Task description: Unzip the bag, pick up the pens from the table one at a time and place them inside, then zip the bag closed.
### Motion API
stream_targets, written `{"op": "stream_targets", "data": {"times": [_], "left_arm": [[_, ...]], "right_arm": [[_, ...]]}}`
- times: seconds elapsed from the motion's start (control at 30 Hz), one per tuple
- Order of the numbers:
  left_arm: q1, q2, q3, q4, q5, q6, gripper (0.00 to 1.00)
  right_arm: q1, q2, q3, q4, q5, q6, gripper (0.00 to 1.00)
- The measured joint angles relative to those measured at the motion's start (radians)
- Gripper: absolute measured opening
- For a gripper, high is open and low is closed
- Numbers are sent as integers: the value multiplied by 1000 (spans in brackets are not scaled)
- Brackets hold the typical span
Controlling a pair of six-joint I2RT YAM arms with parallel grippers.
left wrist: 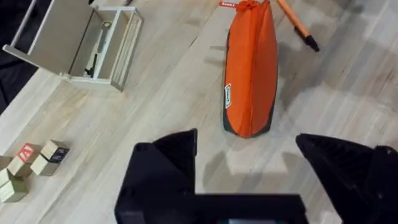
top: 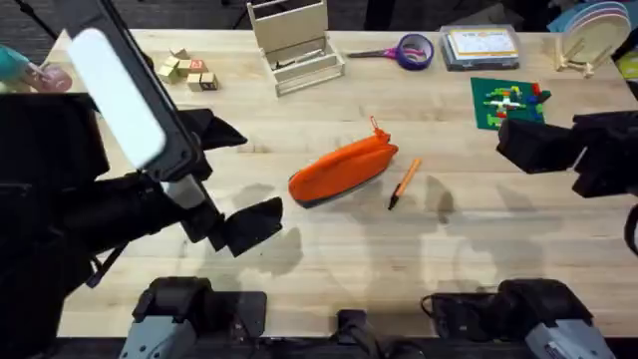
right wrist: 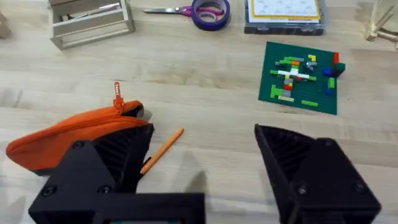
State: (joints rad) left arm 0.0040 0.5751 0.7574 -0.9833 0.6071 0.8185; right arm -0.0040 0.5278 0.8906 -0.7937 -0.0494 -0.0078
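Bag [left wrist: 250, 74] lies beyond open left end effector [left wrist: 249, 162].

Nothing here can be read: the orange soft pencil pouch [left wrist: 250, 71] carries a small white-edged label on its side and white marks on its pull tab [right wrist: 117, 92], both too small.

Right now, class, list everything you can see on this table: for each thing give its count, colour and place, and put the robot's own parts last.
bag: one, orange, zipped, mid-table
pen: one, orange with black tip, beside the bag's right
wooden blocks: several, tan, far left
wooden organizer: one, pale, far middle
scissors: one, purple handles, far side
tape roll: one, purple, beside scissors
clear box: one, far right
brick plate: one, green, right
table: one, light wood
left gripper: black, open, near the bag's end
right gripper: black, open, near the brick plate
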Motion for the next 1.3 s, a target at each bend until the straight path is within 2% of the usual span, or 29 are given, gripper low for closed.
{"op": "stream_targets", "data": {"times": [0.37,0.63,0.9,1.03,1.3], "left_arm": [[0,43,0,7,-1,6,993],[0,196,0,40,12,6,992],[-2,382,0,119,80,37,995],[-32,485,0,155,105,55,995],[-132,677,0,271,119,66,995]], "right_arm": [[0,0,0,0,0,0,998],[0,0,0,0,0,0,998],[0,0,0,0,0,0,997],[0,0,0,0,0,0,998],[0,0,0,0,0,0,997]]}}
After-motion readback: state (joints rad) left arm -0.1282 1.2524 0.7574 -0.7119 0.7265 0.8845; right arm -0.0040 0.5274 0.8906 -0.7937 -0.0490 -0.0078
